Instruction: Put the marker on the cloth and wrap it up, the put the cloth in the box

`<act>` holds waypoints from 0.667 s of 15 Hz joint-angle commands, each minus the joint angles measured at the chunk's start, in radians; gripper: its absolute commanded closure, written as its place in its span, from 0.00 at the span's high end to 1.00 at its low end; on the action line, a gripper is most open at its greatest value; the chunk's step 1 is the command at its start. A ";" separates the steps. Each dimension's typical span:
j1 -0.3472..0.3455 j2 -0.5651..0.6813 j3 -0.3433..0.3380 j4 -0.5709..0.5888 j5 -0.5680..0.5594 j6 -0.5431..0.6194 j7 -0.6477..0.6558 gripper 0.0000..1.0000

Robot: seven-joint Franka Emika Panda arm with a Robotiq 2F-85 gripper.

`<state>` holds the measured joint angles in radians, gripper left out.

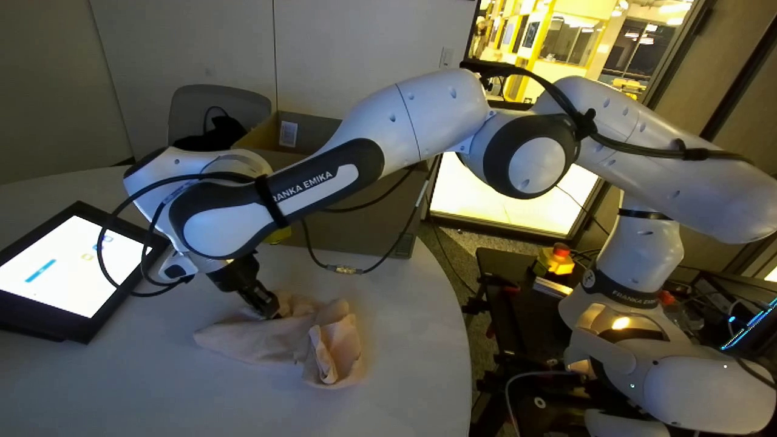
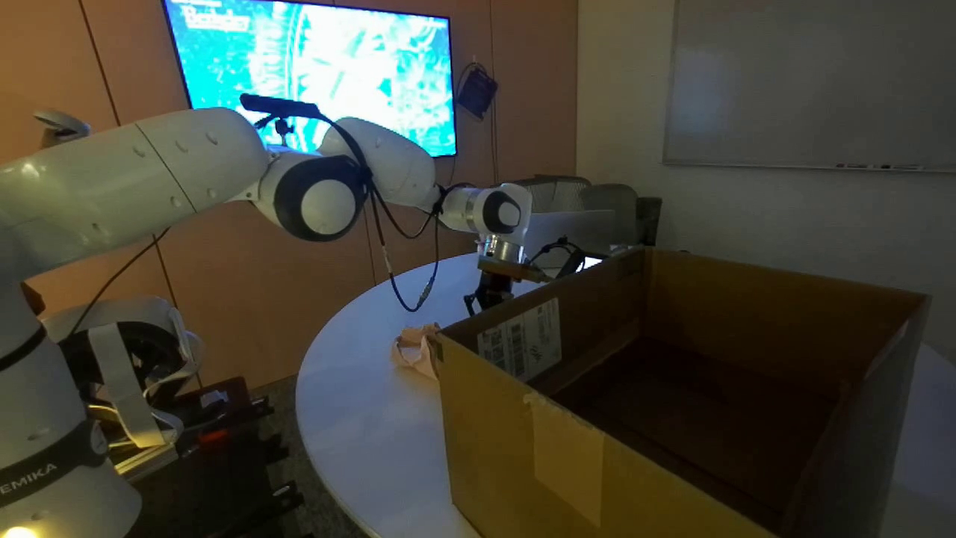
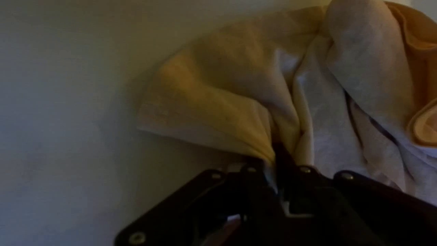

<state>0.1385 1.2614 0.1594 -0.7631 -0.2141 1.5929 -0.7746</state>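
- Claw [image 3: 269,167] is clamped on a fold of beige cloth [image 1: 291,337], near the cardboard box [image 2: 515,433].
- Light, limp handling is expected; gathered layers are best pinched together.

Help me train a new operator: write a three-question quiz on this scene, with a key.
1. Which thing does the black two-fingered claw pinch: A) the grey curved-back chair, B) the wrinkled pale-pink fabric cloth, or C) the red-and-yellow round button?
2. True or false: the cloth lies outside the rectangular brown cardboard box.
3. Fill in: the rectangular dark tablet with a bright screen rests on a round white ____.

Key: 1 B; 2 true; 3 table.
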 commanded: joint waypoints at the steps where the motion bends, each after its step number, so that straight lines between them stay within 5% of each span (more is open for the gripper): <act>1: 0.017 -0.102 0.001 -0.102 -0.012 0.011 0.023 0.15; 10: 0.004 -0.330 0.073 -0.502 0.018 -0.040 -0.109 0.14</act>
<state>0.1688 1.0408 0.1966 -1.0680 -0.2134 1.5483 -0.8326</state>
